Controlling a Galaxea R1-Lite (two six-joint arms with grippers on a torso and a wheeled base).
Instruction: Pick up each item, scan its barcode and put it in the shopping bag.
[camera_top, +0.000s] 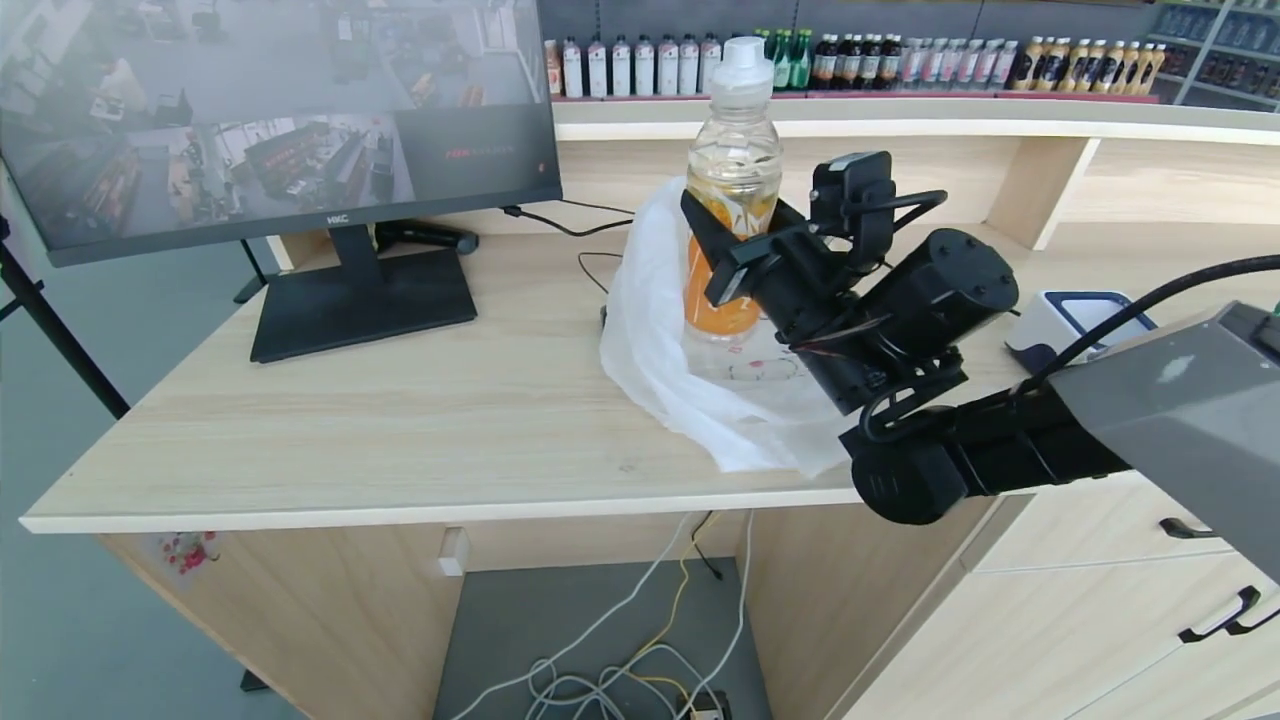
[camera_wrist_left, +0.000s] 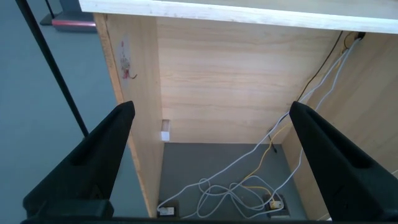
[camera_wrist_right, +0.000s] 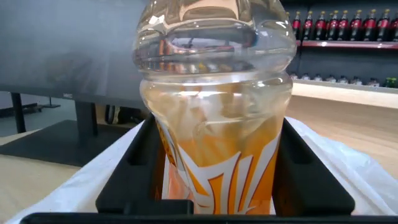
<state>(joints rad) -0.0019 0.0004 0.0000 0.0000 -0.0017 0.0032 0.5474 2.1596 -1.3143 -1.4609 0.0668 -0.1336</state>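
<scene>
A clear bottle (camera_top: 733, 190) with a white cap and an orange label stands upright in the open mouth of the white shopping bag (camera_top: 655, 340) on the wooden counter. My right gripper (camera_top: 735, 255) is shut on the bottle around its labelled middle; in the right wrist view the bottle (camera_wrist_right: 217, 124) sits tight between the two black fingers (camera_wrist_right: 140, 168). A white barcode scanner (camera_top: 1075, 325) rests on the counter to the right, partly behind my right arm. My left gripper (camera_wrist_left: 211, 162) hangs open below the counter top, facing the desk's leg space, with nothing in it.
A black monitor (camera_top: 270, 110) on a flat stand (camera_top: 365, 300) takes up the counter's back left. Cables (camera_top: 620, 660) lie on the floor under the desk. A raised shelf with rows of bottles (camera_top: 900, 60) runs behind. Drawers (camera_top: 1130, 620) sit below right.
</scene>
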